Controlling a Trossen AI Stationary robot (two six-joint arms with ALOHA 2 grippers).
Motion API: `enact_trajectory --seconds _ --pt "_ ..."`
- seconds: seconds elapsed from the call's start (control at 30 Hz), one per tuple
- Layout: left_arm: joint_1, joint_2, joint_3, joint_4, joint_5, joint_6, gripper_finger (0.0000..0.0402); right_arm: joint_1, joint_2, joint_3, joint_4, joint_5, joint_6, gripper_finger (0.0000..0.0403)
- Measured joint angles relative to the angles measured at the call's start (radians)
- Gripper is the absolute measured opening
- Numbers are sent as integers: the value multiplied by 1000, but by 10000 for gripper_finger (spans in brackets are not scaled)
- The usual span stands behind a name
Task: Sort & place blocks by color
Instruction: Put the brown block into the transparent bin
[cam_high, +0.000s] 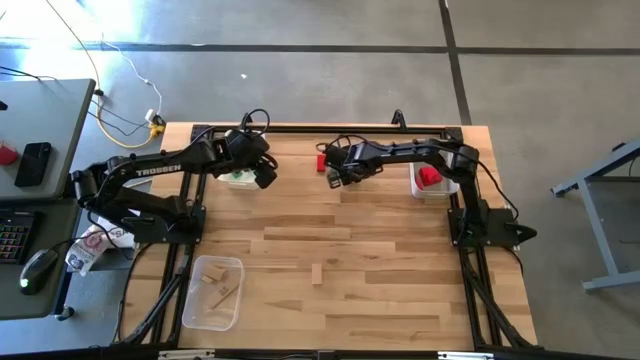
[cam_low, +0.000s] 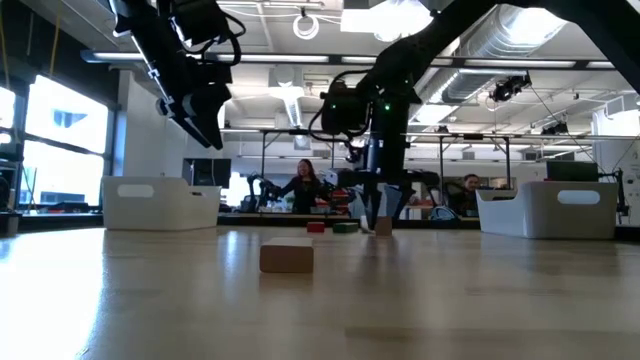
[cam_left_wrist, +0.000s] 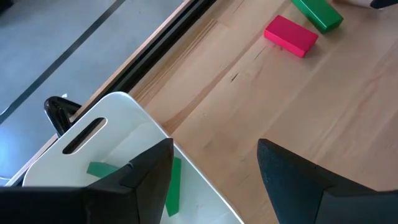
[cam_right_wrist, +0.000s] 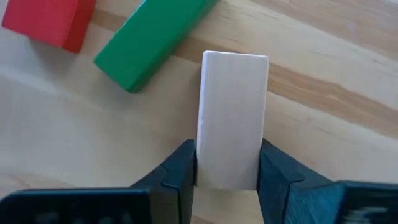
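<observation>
Closing on a plain wood block (cam_right_wrist: 231, 118), my right gripper (cam_right_wrist: 227, 163) has its two fingers pressed against the block's long sides, as the right wrist view shows; the block lies flat on the table (cam_high: 380, 250), not yet lifted. Just beside it lie a green block (cam_right_wrist: 149, 40) and a red block (cam_right_wrist: 46, 22), both loose on the wood and clear of the fingers. In the high view this work sits near the table's far edge, between the two far bins.

My left gripper (cam_left_wrist: 214, 171) hangs with fingers spread and nothing between them, over the corner of the far-left bin (cam_left_wrist: 109, 127), which already holds green pieces (cam_left_wrist: 102, 169). The far-right bin (cam_high: 432, 182) holds red pieces. The near-left bin (cam_high: 212, 292) holds plain wood pieces, and one more plain block (cam_high: 317, 274) lies alone mid-table.

I judge the step in hand to be the pick of a plain block. The next move calls for a straight lift, so the neighbouring green block is not dragged, then a long carry across the table to the near-left bin. Since that bin is on the left arm's side, reach may be tight.
</observation>
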Motion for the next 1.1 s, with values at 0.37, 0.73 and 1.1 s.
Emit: enact_trajectory --seconds 0.37,0.73,1.1 --pt "0 0 0 0 4 0 220 37 -17 0 -4 -20 -150 103" --pt "0 0 0 2 8 -1 218 139 -128 0 -34 7 -231 103" --pt "0 0 0 4 25 -25 219 210 -199 0 -32 27 -325 108"
